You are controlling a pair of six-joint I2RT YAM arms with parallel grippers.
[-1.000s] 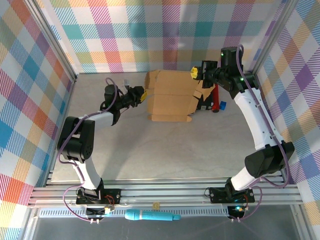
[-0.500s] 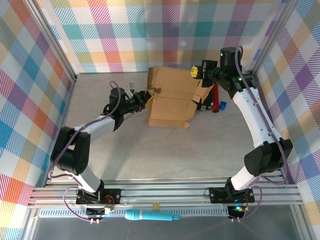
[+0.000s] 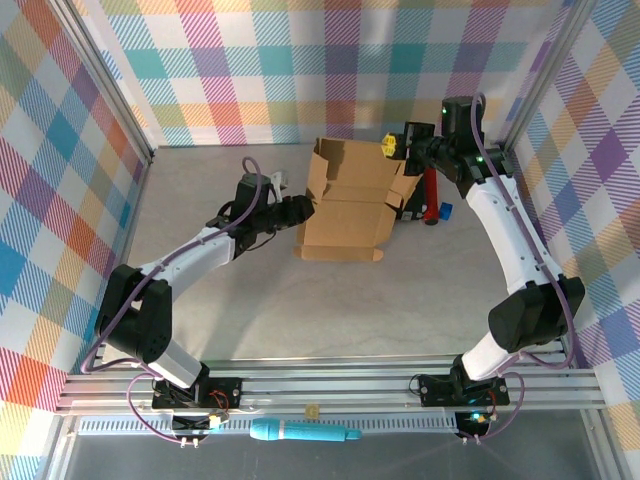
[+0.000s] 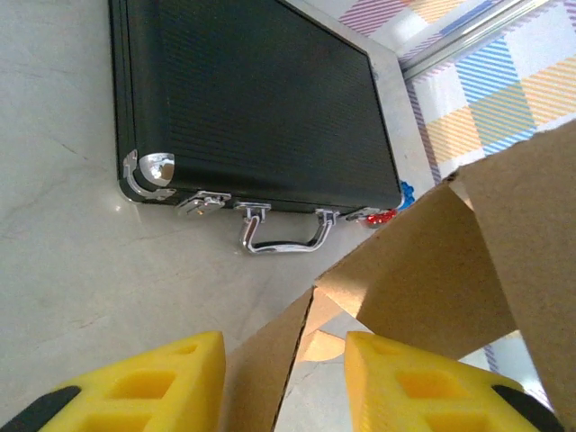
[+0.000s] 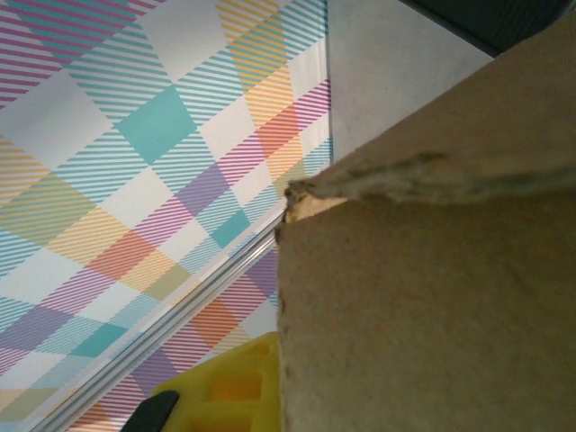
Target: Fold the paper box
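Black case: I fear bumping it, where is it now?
In the left wrist view the black case lies flat on the table, upper left, metal handle facing the camera, just behind the paper box flap.

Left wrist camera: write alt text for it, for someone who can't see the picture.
The yellow fingers of the left tool straddle a flap of the brown paper box, seen close up. Beyond it a black case with a metal handle lies on the grey table, with a plaid wall at the upper right.
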